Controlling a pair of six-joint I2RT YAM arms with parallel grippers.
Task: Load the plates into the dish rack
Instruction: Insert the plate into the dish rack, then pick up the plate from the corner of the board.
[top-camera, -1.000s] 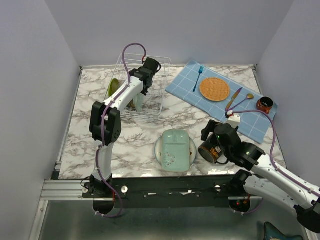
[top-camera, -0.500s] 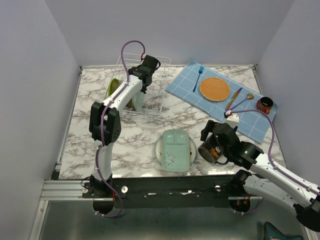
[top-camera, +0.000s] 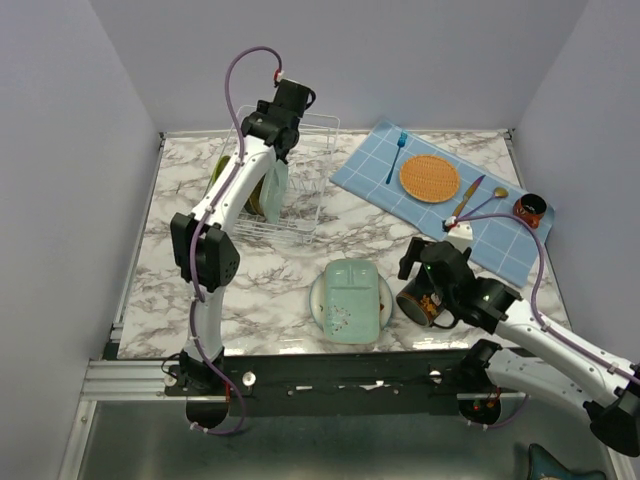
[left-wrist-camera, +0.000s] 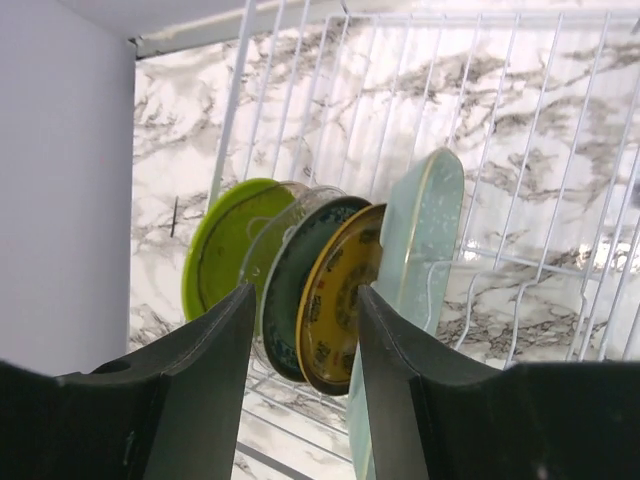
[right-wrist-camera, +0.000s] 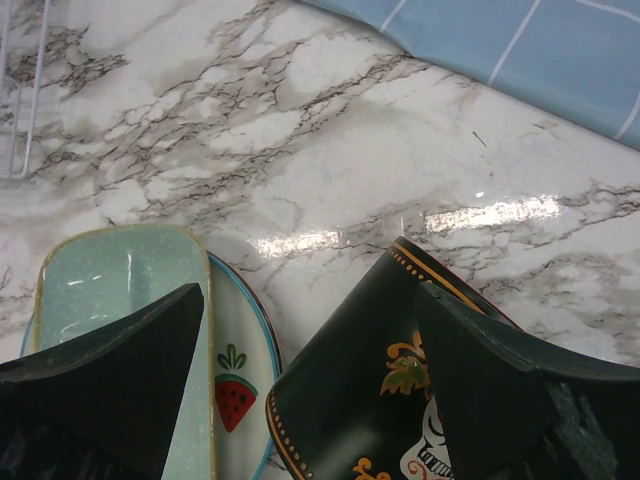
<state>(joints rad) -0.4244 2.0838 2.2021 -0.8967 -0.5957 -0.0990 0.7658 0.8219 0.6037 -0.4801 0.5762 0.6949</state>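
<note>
Two plates are not yet loaded. A mint-green square plate (top-camera: 352, 298) lies flat on a watermelon plate (top-camera: 317, 300), stacked on the counter (top-camera: 260, 280) on the near side of the dish rack (top-camera: 290, 238) and well apart from it. The square one's long axis points roughly toward the rack's end of the counter. The right gripper (right-wrist-camera: 308, 300) is the arm nearer that stack. Its jaws stand wide apart over a black mug (right-wrist-camera: 400, 400) just beside the stack, and I judge they grip nothing. The left gripper (left-wrist-camera: 306, 292) hangs above the rack, jaws parted and empty. Inside the rack, on edge and side by side, stand a green plate (left-wrist-camera: 220, 255), a teal-patterned plate (left-wrist-camera: 292, 275), a yellow-brown plate (left-wrist-camera: 340, 300) and a second mint-green plate (left-wrist-camera: 430, 230).
</note>
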